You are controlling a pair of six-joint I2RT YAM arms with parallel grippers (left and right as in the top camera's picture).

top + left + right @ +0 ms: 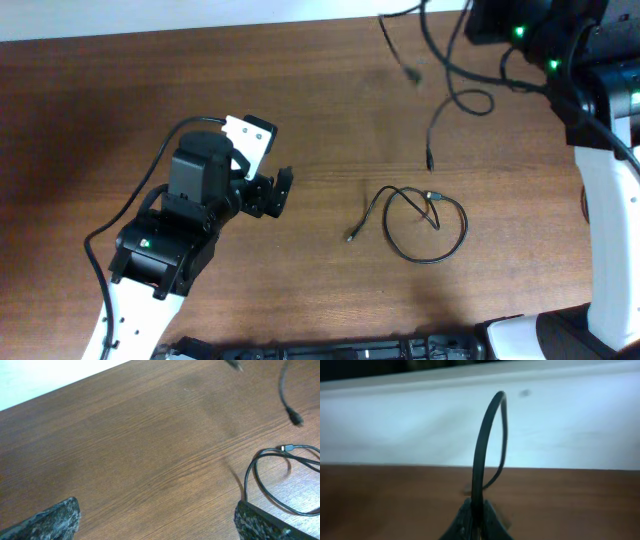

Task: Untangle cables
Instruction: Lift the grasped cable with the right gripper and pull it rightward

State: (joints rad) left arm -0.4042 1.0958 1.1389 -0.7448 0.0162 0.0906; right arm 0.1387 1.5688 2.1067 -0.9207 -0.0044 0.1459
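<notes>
The left gripper (280,192) hovers over the desk (330,100), jaws wide apart and holding nothing; a looped cable (428,226) lies flat on the wood to its right, apart from it; the right gripper (475,522), jaws closed, pinches a second cable (482,445) that arches upward above the desk's far edge.

Wide bare tabletop (330,120) left of cable loop (436,212); strands (431,140) clutter far-right corner.
</notes>
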